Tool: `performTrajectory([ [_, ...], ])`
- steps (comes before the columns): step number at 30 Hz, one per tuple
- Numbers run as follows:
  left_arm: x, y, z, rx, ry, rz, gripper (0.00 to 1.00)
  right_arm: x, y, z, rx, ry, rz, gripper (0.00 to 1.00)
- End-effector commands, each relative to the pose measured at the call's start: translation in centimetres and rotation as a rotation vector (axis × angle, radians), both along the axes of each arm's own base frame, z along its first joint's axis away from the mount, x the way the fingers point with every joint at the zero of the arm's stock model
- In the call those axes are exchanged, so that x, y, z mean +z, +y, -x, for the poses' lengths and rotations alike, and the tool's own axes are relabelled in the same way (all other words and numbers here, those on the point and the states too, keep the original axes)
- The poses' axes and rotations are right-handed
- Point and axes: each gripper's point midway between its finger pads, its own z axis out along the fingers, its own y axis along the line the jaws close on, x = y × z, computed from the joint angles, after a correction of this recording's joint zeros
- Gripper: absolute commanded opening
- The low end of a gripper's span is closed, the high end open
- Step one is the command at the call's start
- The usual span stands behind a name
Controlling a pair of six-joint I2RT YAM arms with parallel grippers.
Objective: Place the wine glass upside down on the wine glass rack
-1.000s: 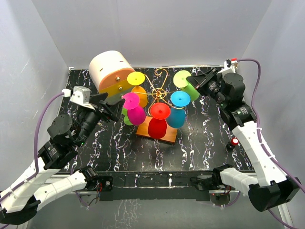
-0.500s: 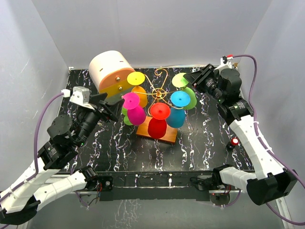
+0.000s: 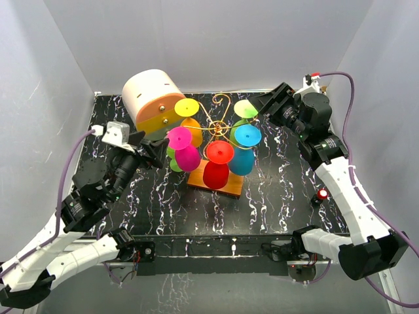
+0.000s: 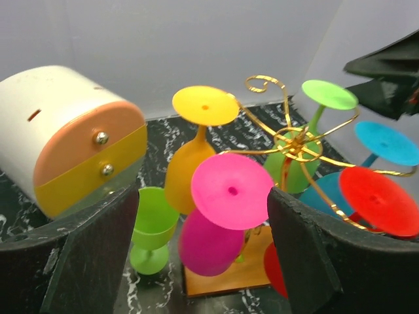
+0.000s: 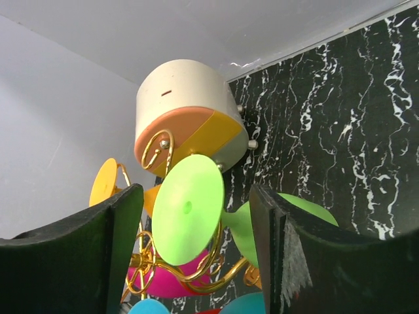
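Observation:
The gold wire wine glass rack [image 3: 219, 124] stands on its orange base [image 3: 226, 188] mid-table, with several coloured glasses hanging upside down from its arms. A light green wine glass [image 3: 245, 109] hangs at the back right, its stem in a curled arm [image 5: 196, 278] and its round foot [image 5: 188, 208] facing the right wrist camera. My right gripper [image 3: 265, 108] [image 5: 196, 226] is open, with a finger on each side of that foot and apart from it. My left gripper [image 3: 154, 149] [image 4: 203, 226] is open, facing the hanging magenta glass [image 4: 232, 190] and holding nothing.
A cream-and-orange drum-shaped box [image 3: 154, 98] [image 4: 72, 137] lies at the back left. One light green glass [image 4: 152, 226] stands upright on the table left of the rack base. A small red object [image 3: 322, 193] sits near the right arm. White walls enclose the table.
The right gripper has opened and let go of the light green glass, which now hangs from the rack's arm. The left arm shifted slightly.

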Motion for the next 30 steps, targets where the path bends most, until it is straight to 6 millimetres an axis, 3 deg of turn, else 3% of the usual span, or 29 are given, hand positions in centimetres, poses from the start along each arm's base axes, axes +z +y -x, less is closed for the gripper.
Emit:
performTrajectory([
  [1,-2.6,1.3,-1.1,0.101,0.033,-0.105,0.76,3.0,-1.0,0.4,-0.039,-0.097,0.033,0.67],
  [5,-5.7,4.5,-2.5,0.32,0.105,-0.182,0.81,2.9,-1.7,0.5,-0.071,-0.089,0.042,0.7],
  [9,-8.1,5.7,-2.8,0.417,0.175,-0.209,0.98,4.0,-3.2,1.4,-0.14,-0.12,0.046,0.7],
  [14,-10.6,8.2,-2.7,0.601,0.249,-0.215,0.98,5.9,-5.1,2.7,-0.22,-0.159,0.063,0.71],
  [21,-14.7,7.0,-3.1,0.541,0.364,-0.146,0.93,7.3,-6.2,4.4,-0.255,-0.19,0.054,0.71],
  [26,-18.8,7.6,-5.4,0.503,0.599,-0.018,0.87,7.5,-6.5,5.0,-0.259,-0.195,0.047,0.71],
  [30,-20.2,5.7,-7.2,0.346,0.739,0.111,0.85,7.4,-6.3,5.3,-0.245,-0.193,0.044,0.71],
])
